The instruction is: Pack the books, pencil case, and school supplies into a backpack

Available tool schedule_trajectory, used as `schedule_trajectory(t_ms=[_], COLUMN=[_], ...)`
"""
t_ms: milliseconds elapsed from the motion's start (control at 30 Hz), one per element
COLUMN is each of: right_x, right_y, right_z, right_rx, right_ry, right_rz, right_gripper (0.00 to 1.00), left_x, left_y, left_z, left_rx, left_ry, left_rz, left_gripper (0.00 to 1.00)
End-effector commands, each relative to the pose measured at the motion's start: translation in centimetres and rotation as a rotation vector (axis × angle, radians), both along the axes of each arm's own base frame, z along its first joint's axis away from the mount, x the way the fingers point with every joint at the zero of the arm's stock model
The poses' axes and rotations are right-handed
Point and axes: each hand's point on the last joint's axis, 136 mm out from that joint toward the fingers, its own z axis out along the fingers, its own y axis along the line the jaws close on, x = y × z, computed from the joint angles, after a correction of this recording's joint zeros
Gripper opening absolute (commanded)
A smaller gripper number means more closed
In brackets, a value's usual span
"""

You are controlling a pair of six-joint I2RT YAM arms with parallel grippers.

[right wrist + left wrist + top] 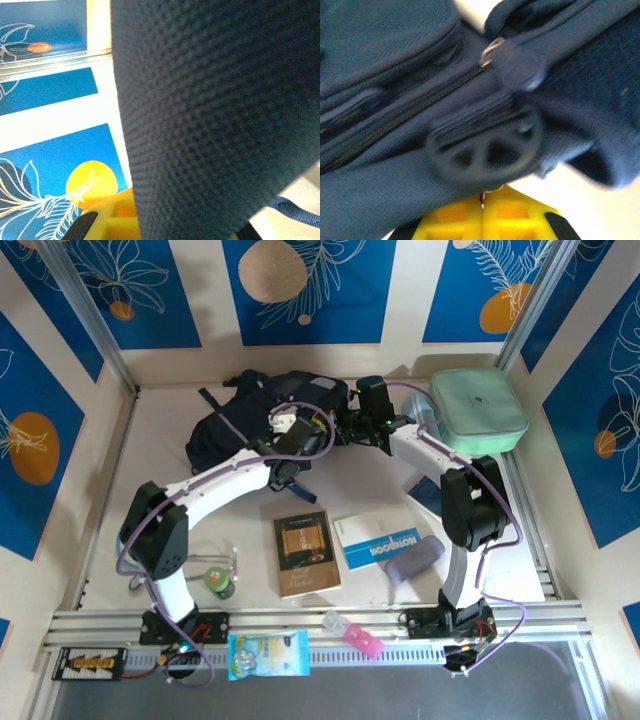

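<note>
The navy backpack [235,425] lies at the back of the table. My left gripper [298,432] is at its right side. In the left wrist view its yellow fingers [455,217] are shut on the metal ring of a round dark zipper pull [485,155], beside the zipper [395,120]. My right gripper [347,426] is shut on a dark mesh fabric panel [210,115] of the backpack. The brown book [306,552] and the blue-and-white NOTEBOOK [375,542] lie flat in front. A purple pencil case [415,558] rests beside them. A dark book [427,490] lies partly hidden under my right arm.
A mint-green case [478,410] sits at the back right. A green tape roll [220,583] lies by the left arm's base. A pink item [352,633] and a blue packet [268,653] rest on the front rail. Walls close in the left, right and back sides.
</note>
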Motion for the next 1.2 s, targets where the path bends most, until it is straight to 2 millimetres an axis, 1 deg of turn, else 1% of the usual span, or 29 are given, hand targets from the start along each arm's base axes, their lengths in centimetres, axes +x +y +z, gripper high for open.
schedule_trajectory(t_ms=[0,100,167,267,333,400,467,600,633,667,733,767,833,967,1067,1167], right_x=[1.1,1.5,1.7,2.0,2.1,2.1,2.0,1.8,1.7,1.6,1.5,1.5,1.5,1.3,1.3,1.3], right_y=[-2.2,-3.3,-4.0,-5.0,-5.4,-5.2,-4.8,-4.1,-4.1,-3.9,-4.0,-3.9,-4.0,-3.9,-3.9,-3.7], right_z=[2.6,1.3,0.4,-0.6,-1.0,-1.1,-0.9,-0.4,-0.3,-0.2,-0.2,-0.2,-0.3,-0.3,0.0,0.1], right_rx=[-0.026,-0.058,-0.079,-0.107,-0.114,-0.106,-0.096,-0.076,-0.074,-0.073,-0.071,-0.069,-0.068,-0.058,-0.050,-0.047], right_ry=[-0.104,-0.095,-0.085,-0.074,-0.064,-0.061,-0.062,-0.067,-0.068,-0.068,-0.065,-0.065,-0.062,-0.044,-0.046,-0.047], right_rz=[-0.035,-0.051,-0.060,-0.080,-0.089,-0.080,-0.067,-0.050,-0.047,-0.043,-0.044,-0.043,-0.043,-0.049,-0.052,-0.047], right_gripper=[0.02,0.02,0.02,0.02,0.02,0.02,0.02,0.02,0.03,0.03,0.03,0.03,0.03,0.03,0.03,0.03], left_x=[-2.3,-4.6,-6.0,-7.3,-7.7,-7.5,-6.7,-5.3,-5.2,-5.0,-4.9,-4.8,-4.8,-4.6,-4.5,-4.7], left_y=[2.1,3.8,5.4,7.3,7.4,7.1,6.2,5.9,6.0,6.1,6.2,6.3,6.3,6.2,6.0,5.8], left_z=[-0.3,-1.9,-2.9,-4.4,-5.2,-5.4,-5.1,-4.8,-4.8,-4.7,-4.8,-5.0,-5.2,-5.5,-6.0,-6.4], left_rx=[-0.015,-0.018,-0.018,-0.039,-0.087,-0.117,-0.130,-0.120,-0.112,-0.106,-0.101,-0.100,-0.099,-0.102,-0.112,-0.130], left_ry=[0.076,0.154,0.197,0.242,0.267,0.267,0.245,0.216,0.210,0.202,0.196,0.195,0.195,0.196,0.205,0.212], left_rz=[-0.025,-0.047,-0.042,-0.028,-0.049,-0.080,-0.130,-0.158,-0.157,-0.158,-0.163,-0.166,-0.173,-0.174,-0.173,-0.171], left_gripper=[0.00,0.00,0.00,0.00,0.00,0.00,0.00,0.00,0.03,0.11,0.19,0.22,0.24,0.24,0.24,0.27])
